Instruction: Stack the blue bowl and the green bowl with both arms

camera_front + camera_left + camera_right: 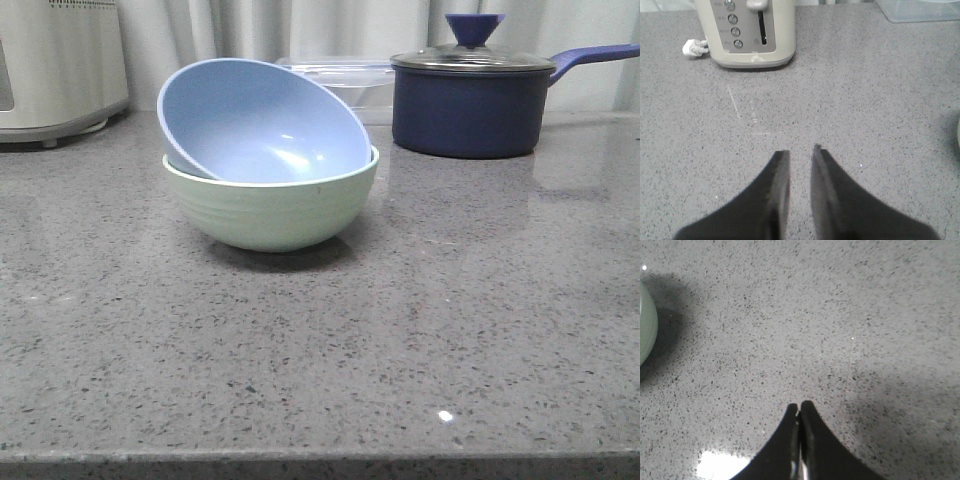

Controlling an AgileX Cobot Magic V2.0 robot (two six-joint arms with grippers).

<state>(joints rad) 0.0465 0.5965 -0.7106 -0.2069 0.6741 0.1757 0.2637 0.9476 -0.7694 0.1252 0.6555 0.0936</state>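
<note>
The blue bowl (255, 125) lies tilted inside the green bowl (272, 210), its opening turned toward the front right, in the middle of the grey counter in the front view. Neither arm shows in the front view. In the left wrist view my left gripper (801, 151) is a little open and empty over bare counter; a sliver of the green bowl (958, 135) shows at that frame's edge. In the right wrist view my right gripper (800, 406) is shut and empty over bare counter, with the green bowl's side (646, 325) at the frame's edge, well apart from the fingers.
A dark navy lidded saucepan (470, 100) stands at the back right, a clear plastic container (335, 75) behind the bowls, and a cream toaster (55, 65) at the back left, also in the left wrist view (747, 32) with a white plug (692, 47).
</note>
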